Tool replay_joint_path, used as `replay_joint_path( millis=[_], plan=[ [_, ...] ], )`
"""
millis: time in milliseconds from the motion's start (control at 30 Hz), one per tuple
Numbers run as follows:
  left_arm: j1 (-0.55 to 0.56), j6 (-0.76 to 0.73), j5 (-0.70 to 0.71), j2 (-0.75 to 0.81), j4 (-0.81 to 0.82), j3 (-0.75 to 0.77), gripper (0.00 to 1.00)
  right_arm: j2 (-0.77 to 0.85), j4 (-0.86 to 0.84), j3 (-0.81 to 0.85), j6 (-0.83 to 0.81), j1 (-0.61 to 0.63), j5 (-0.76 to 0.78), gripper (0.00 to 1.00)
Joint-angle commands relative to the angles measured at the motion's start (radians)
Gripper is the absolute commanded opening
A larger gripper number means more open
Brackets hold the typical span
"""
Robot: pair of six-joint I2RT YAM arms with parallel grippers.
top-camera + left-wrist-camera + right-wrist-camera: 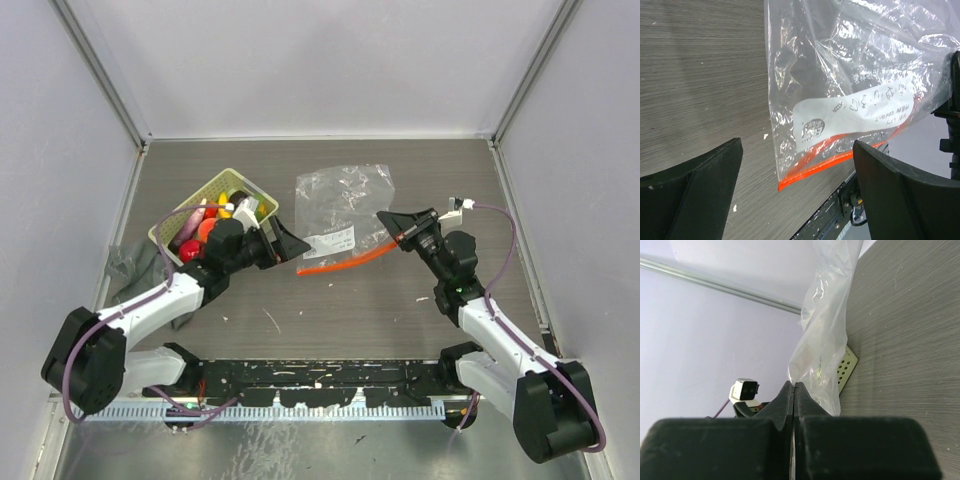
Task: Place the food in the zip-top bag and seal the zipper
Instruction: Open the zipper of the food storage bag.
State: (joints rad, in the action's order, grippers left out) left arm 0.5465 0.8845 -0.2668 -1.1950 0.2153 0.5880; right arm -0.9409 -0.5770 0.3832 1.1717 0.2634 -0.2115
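Observation:
The clear zip-top bag is held up over the table right of centre, its white label up and its red-orange zipper along the near edge. My right gripper is shut on the bag's right edge, lifting it; in the right wrist view the jaws pinch the plastic. My left gripper is open and empty just left of the bag; its view shows the bag and the zipper between the spread fingers. The food sits in the basket.
The yellow-green mesh basket stands at the left, partly covered by my left arm, and also shows in the right wrist view. A grey cloth lies by the left wall. Walls enclose the table on three sides.

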Motion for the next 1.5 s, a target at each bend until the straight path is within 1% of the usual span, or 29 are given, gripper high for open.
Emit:
replay_joint_path(
  millis=[0,33,67,233,400,567,700,867,967,1067,1133,1267,1333,1467],
  plan=[
    [0.014,0.038,-0.049,-0.038,0.163,0.002,0.88,0.037,-0.085,-0.011,0.033,0.013,0.008,0.01],
    [0.018,0.041,-0.055,-0.049,0.175,0.000,0.88,0.038,-0.086,-0.014,0.035,0.014,0.009,0.01],
    [0.022,0.045,-0.058,-0.057,0.186,-0.002,0.84,0.039,-0.092,-0.018,0.038,0.015,0.010,0.01],
    [0.031,0.080,-0.085,-0.107,0.260,-0.018,0.74,0.038,-0.104,-0.025,0.042,0.016,0.009,0.01],
    [0.032,0.092,-0.085,-0.085,0.293,-0.035,0.59,0.036,-0.087,-0.033,0.020,0.017,0.008,0.01],
    [0.032,0.047,-0.070,-0.017,0.225,-0.025,0.36,0.032,-0.015,-0.035,-0.048,0.018,-0.004,0.01],
    [0.032,0.015,-0.046,0.037,0.177,-0.026,0.18,0.037,0.030,-0.051,-0.087,0.018,-0.004,0.03],
    [0.031,-0.023,-0.025,0.084,0.088,-0.001,0.00,0.039,0.094,-0.036,-0.154,0.018,-0.014,0.09],
    [0.032,-0.042,-0.010,0.111,0.044,0.012,0.00,0.040,0.153,-0.008,-0.227,0.018,-0.017,0.14],
    [0.033,-0.062,0.008,0.135,-0.001,0.027,0.00,0.040,0.219,0.025,-0.311,0.018,-0.025,0.23],
    [0.032,-0.082,0.021,0.147,-0.050,0.045,0.00,0.037,0.253,0.044,-0.375,0.018,-0.042,0.29],
    [0.032,-0.125,0.040,0.152,-0.151,0.096,0.00,0.020,0.307,0.089,-0.509,0.030,-0.099,0.47],
    [0.032,-0.142,0.051,0.152,-0.191,0.116,0.00,0.011,0.363,0.124,-0.577,0.043,-0.105,0.56],
    [0.030,-0.167,0.067,0.161,-0.260,0.149,0.00,0.004,0.484,0.197,-0.717,0.090,-0.062,0.65]
  ],
)
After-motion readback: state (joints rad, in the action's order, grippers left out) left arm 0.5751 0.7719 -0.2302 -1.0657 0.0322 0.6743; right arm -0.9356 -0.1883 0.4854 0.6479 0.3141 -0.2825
